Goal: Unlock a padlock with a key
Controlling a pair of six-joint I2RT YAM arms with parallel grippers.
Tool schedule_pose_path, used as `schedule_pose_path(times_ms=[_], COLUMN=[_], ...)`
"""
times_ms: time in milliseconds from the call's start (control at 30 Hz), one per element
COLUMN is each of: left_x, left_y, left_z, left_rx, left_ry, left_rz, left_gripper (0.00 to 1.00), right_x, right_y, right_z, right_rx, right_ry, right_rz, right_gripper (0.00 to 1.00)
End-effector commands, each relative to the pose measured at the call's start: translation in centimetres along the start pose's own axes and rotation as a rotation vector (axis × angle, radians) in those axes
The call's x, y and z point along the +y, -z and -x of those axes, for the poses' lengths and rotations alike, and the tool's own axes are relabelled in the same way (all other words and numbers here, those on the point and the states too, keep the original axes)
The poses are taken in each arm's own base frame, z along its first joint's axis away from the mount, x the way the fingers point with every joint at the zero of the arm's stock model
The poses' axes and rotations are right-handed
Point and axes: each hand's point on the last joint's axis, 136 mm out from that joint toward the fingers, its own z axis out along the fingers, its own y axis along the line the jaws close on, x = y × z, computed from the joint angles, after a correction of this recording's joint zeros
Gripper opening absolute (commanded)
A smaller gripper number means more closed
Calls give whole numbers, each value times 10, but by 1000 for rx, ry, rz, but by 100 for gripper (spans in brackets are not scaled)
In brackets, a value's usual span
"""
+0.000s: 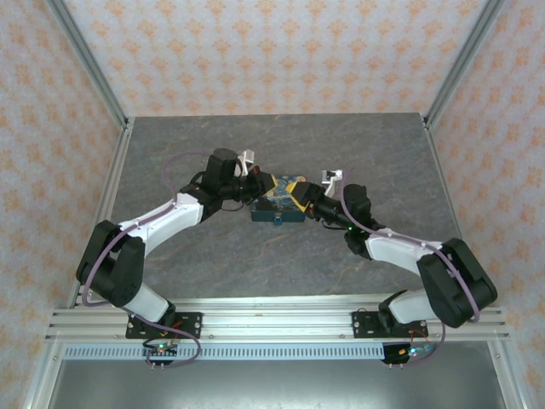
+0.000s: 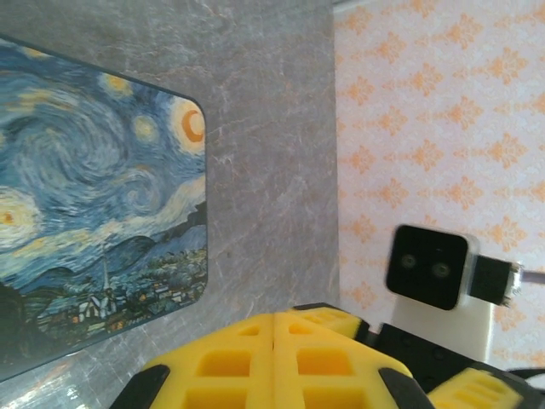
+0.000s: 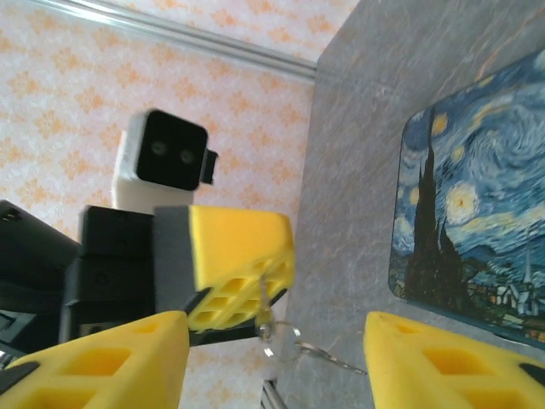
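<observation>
My left gripper (image 1: 271, 183) hovers over the left part of the dark-blue swirl-patterned box (image 1: 279, 204), its yellow fingers (image 3: 243, 264) pressed together. The thin silvery key (image 3: 267, 300) sticks out from between them, and its ring (image 3: 294, 341) hangs below with a second key on it. In the left wrist view the left gripper (image 2: 274, 317) is shut and the key is hidden between the pads. Facing it, my right gripper (image 3: 274, 328) (image 1: 298, 194) stands open around the dangling ring, touching nothing. A small blue shape on the box's near side (image 1: 279, 219) looks like the padlock.
The box sits closed on the grey stone-patterned table (image 1: 358, 153). Patterned walls with metal posts (image 1: 94, 68) close off the back and sides. The two wrists are close together above the box.
</observation>
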Motion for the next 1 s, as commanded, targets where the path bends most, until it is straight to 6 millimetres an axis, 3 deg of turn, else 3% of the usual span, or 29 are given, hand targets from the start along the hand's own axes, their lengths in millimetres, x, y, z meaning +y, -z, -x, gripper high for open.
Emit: schedule_pose_path(times_ms=[0,300,667,967], left_x=[-13,-16,-23,-26], left_y=[14,28,31,26], left_z=[16,26,28,25], left_rx=[-109,-287,-333,-318], left_ry=[26,107,123,123], left_rz=[-39,-65,-99,-104], left_gripper=[0,0,0,0], right_x=[16,25,37,42], right_y=[9,-1,-34,-49], right_z=[13,32,20,8], right_rx=[-75,-169,-116,-37], right_ry=[42,-58,-26,-13], right_rz=[19,101,146,189], right_gripper=[58,52,58,48])
